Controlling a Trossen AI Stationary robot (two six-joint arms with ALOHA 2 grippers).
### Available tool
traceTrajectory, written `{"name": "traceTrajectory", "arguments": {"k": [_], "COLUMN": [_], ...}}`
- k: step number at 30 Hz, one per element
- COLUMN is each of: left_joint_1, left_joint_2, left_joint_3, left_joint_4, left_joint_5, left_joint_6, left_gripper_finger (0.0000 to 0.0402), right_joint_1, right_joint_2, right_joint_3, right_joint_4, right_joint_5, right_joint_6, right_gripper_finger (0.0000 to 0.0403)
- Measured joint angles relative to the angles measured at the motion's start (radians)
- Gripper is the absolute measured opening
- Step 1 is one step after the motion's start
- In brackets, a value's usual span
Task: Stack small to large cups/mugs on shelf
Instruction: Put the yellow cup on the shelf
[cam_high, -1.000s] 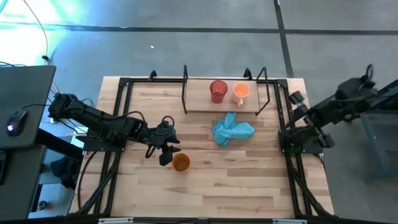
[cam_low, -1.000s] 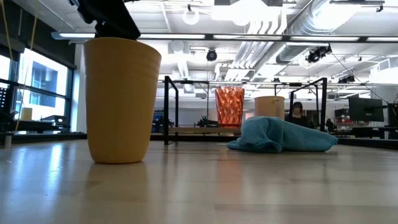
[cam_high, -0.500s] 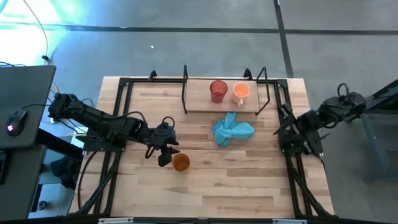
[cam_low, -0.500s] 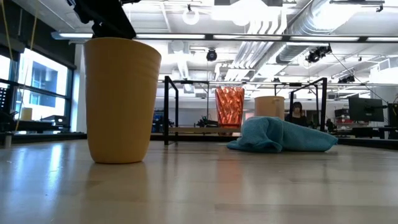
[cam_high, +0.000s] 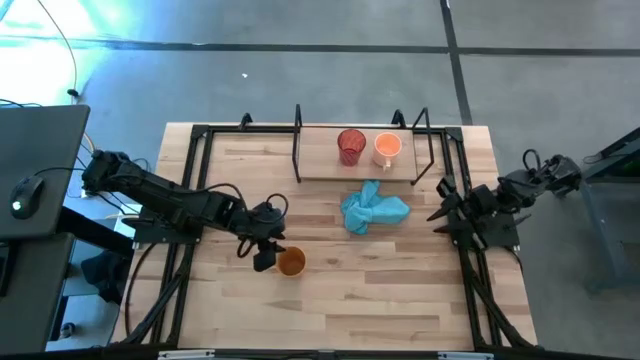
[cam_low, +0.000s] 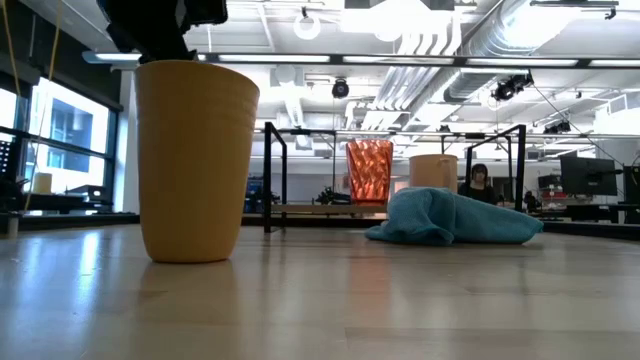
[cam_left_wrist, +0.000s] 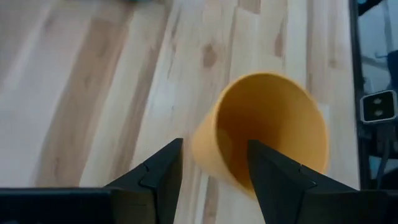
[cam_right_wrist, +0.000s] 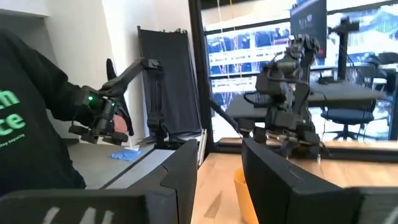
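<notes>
The amber-orange cup (cam_high: 291, 262) stands upright on its base on the tabletop, left of centre. My left gripper (cam_high: 263, 254) hangs open just above the cup's left rim (cam_low: 195, 66). In the left wrist view its fingers (cam_left_wrist: 158, 180) stand on either side of the cup's wall (cam_left_wrist: 208, 149) without touching. The red translucent cup (cam_high: 350, 146) and the pale orange mug (cam_high: 387, 148) stand side by side on the shelf (cam_high: 330, 168) at the far edge. My right gripper (cam_high: 440, 212) is open and empty at the table's right edge.
A light blue cloth (cam_high: 373, 210) lies crumpled on the table just in front of the shelf. Black frame rails (cam_high: 190, 200) run along the table's left and right sides. In the right wrist view a person (cam_right_wrist: 37, 106) stands beyond the table holding controllers.
My right arm has folded in from beyond the table's right side, and its gripper now points toward the table's left over the right edge. My left gripper has shifted slightly toward the near edge, above the amber cup. The cups have stayed put.
</notes>
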Motion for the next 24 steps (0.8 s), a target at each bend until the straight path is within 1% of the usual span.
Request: {"name": "traceTrajectory", "arguments": {"k": [3, 6, 9, 15, 19, 21, 24], "left_joint_1": [0.0, 0.0, 0.0, 0.001, 0.001, 0.001, 0.001], "left_joint_2": [0.027, 0.046, 0.069, 0.132, 0.16, 0.172, 0.172], "left_joint_3": [0.001, 0.004, 0.038, 0.107, 0.127, 0.137, 0.151], "left_joint_4": [0.009, 0.02, -0.005, -0.109, -0.115, -0.109, -0.117], "left_joint_5": [0.028, 0.032, 0.022, 0.01, 0.009, 0.002, -0.011], "left_joint_6": [-0.016, -0.028, -0.027, 0.007, 0.006, 0.002, 0.001], "left_gripper_finger": [0.0165, 0.0165, 0.0165, 0.0165, 0.0164, 0.0156, 0.0125], "right_joint_1": [0.0, 0.0, 0.0, 0.0, 0.0, 0.0, 0.0], "right_joint_2": [-0.007, -0.007, -0.008, -0.007, -0.007, -0.007, -0.007], "right_joint_3": [-0.022, -0.025, -0.025, -0.025, -0.025, -0.025, -0.025], "right_joint_4": [0.005, 0.015, 0.016, 0.013, 0.012, 0.011, 0.005], "right_joint_5": [0.005, 0.009, 0.014, 0.022, 0.023, 0.023, 0.023], "right_joint_6": [0.03, 0.033, 0.033, 0.033, 0.033, 0.041, 0.044], "right_gripper_finger": [0.0119, 0.0119, 0.0119, 0.0119, 0.0119, 0.0119, 0.0119]}}
